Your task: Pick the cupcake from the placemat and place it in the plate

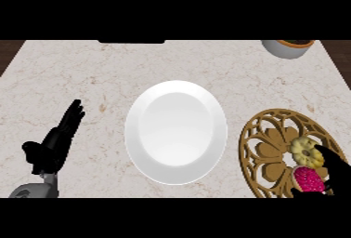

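Head view: I see the white plate [176,131] in the middle of the counter [103,65]. Right of the plate lies the round wooden placemat [264,144]. The cupcake [309,179] with pink top sits on it, beside a yellow squash [306,151]. My right hand [334,168] curls round the cupcake. My left hand [56,142] rests left of the plate, fingers straight, holding nothing.
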Robot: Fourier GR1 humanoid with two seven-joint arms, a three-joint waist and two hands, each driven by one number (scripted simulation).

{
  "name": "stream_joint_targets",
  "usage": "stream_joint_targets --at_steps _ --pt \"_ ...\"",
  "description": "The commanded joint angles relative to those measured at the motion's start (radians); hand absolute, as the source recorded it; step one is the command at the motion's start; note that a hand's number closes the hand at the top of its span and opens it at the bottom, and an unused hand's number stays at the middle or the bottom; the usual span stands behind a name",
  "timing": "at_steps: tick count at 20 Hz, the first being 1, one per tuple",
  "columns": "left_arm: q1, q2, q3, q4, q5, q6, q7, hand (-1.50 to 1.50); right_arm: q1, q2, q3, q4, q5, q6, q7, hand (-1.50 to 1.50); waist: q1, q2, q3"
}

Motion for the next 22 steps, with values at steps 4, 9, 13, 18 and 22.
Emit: stream_joint_targets --at_steps 4,9,13,18,22 --pt "0.001 -0.042 -0.005 0.004 -0.026 0.023 -0.011 0.00 0.094 0.068 0.110 -0.012 0.132 -0.064 -0.071 1.50 -0.002 0.008 0.013" --pt "0.029 0.019 0.051 0.014 0.004 -0.011 -0.016 0.00 0.407 0.137 0.280 -0.193 0.385 -0.301 -0.098 1.50 -0.031 -0.001 0.012" --pt "0.041 -0.002 0.026 -0.071 -0.005 0.013 0.041 0.00 0.538 0.141 0.385 -0.207 0.639 -0.509 -0.151 1.50 -0.025 -0.004 0.013" --pt "0.001 -0.007 0.029 0.007 -0.027 0.011 0.014 0.00 0.667 0.148 0.528 -0.318 0.808 -0.634 -0.165 1.50 -0.022 0.004 0.012" --pt "0.012 -0.021 0.024 -0.007 -0.020 0.005 0.007 0.00 0.776 0.153 0.708 -0.422 1.050 -0.639 -0.131 1.50 -0.025 0.003 0.011"
